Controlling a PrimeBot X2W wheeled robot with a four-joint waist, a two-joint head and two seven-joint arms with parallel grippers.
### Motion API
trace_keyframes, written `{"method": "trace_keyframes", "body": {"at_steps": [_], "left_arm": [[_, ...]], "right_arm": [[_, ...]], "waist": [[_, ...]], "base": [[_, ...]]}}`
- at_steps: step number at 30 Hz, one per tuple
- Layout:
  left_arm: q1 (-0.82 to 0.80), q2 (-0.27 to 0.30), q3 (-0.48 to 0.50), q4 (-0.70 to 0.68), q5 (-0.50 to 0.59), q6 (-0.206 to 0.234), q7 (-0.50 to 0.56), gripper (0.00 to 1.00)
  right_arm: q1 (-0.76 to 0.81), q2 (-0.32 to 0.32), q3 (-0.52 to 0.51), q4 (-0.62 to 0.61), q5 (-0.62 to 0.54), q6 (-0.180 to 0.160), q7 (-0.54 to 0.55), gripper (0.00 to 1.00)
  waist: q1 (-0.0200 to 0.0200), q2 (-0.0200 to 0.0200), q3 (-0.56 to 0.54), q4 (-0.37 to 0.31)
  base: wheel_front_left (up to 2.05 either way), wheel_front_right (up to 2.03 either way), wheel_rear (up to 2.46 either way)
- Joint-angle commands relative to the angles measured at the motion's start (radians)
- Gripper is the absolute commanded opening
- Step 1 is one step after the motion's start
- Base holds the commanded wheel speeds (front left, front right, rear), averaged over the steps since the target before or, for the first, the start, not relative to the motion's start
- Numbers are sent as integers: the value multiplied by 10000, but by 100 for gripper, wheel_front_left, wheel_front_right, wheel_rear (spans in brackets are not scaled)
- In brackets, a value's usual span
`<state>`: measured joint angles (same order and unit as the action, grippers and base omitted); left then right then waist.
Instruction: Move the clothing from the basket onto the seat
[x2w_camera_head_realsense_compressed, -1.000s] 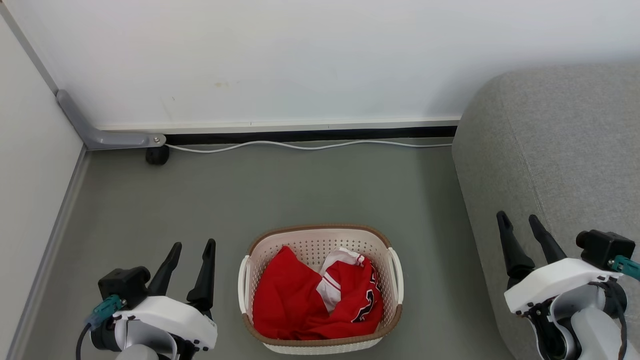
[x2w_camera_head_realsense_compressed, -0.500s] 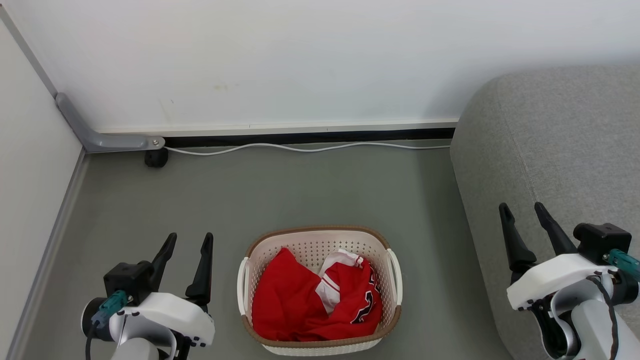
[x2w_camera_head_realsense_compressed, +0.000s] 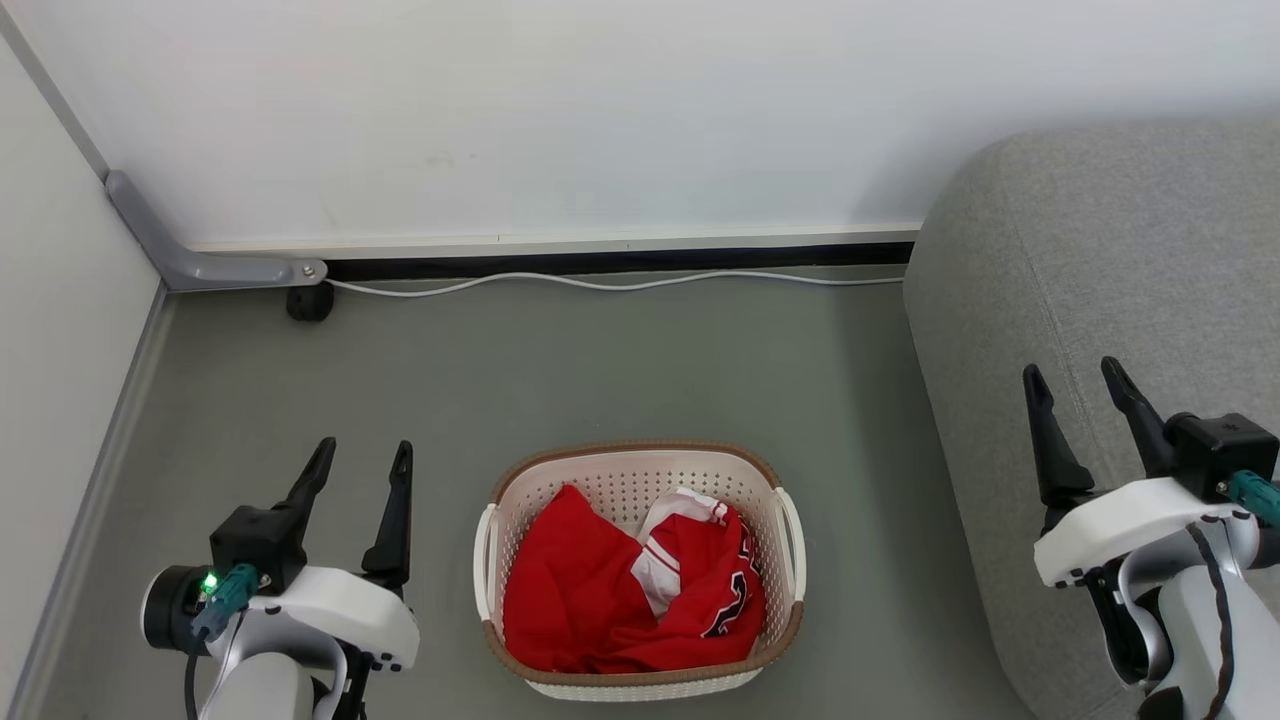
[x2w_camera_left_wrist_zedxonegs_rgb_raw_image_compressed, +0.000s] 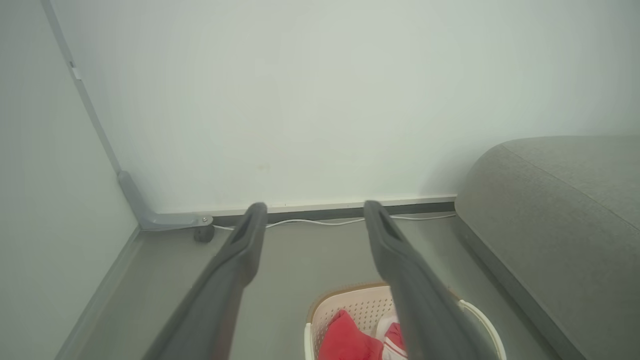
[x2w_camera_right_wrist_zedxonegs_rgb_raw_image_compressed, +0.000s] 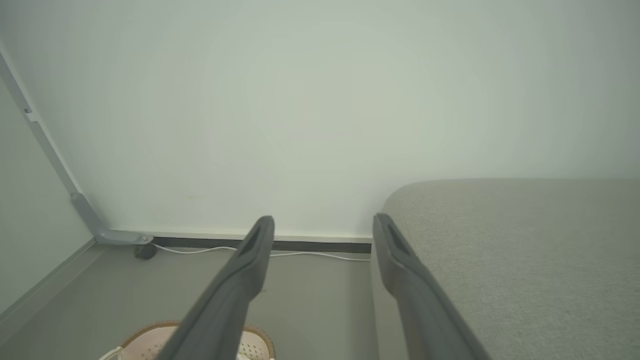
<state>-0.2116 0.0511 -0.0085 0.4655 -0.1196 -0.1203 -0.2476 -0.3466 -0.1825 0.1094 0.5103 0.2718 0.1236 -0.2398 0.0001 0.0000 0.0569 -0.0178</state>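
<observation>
Grey floor (x2w_camera_head_realsense_compressed: 600, 380): clothing (x2w_camera_head_realsense_compressed: 590, 600) in basket (x2w_camera_head_realsense_compressed: 640, 485), between left hand (x2w_camera_head_realsense_compressed: 364, 447), right hand (x2w_camera_head_realsense_compressed: 1070, 367).

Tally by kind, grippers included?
Soft red garments: 2 (plain red garment; white-trimmed numbered jersey)
Cream-white perforated plastic basket: 1
Grey fabric sofa seat: 1
White floor cable: 1
Dark-fingered grippers, open: 2 (left gripper; right gripper)
Total: 7

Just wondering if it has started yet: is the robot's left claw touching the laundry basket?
Apart. In the head view, a strip of bare grey floor shows between the open left gripper and the basket.
</observation>
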Motion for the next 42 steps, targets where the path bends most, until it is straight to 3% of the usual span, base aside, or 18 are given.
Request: {"method": "trace_keyframes", "body": {"at_steps": [1, 14, 25, 32, 42], "left_arm": [[-539, 133, 357, -201, 323, 73, -132, 100], [-599, 15, 817, -149, 246, 64, -141, 100], [-705, -5, 638, -216, 147, -1, -141, 100], [-896, -7, 400, -259, 11, -18, -141, 100], [-1628, -8, -188, -314, -333, 50, -141, 100]], "right_arm": [[-389, -78, 160, -140, -320, 71, -211, 100], [-415, 76, -251, -215, -507, 71, -220, 100], [-583, 73, -366, -448, -573, 71, -220, 100], [-739, 91, -511, -792, -637, 71, -220, 100], [-1496, 93, -779, -1474, -648, 71, -220, 100]], "waist": [[-1, 0, 15, 0], [-1, 0, 127, 8], [-1, 0, 534, -34], [-1, 0, 1148, -64], [-1, 0, 2933, -89]], "base": [[0, 0, 0], [0, 0, 0], [0, 0, 0], [0, 0, 0], [0, 0, 0]]}}
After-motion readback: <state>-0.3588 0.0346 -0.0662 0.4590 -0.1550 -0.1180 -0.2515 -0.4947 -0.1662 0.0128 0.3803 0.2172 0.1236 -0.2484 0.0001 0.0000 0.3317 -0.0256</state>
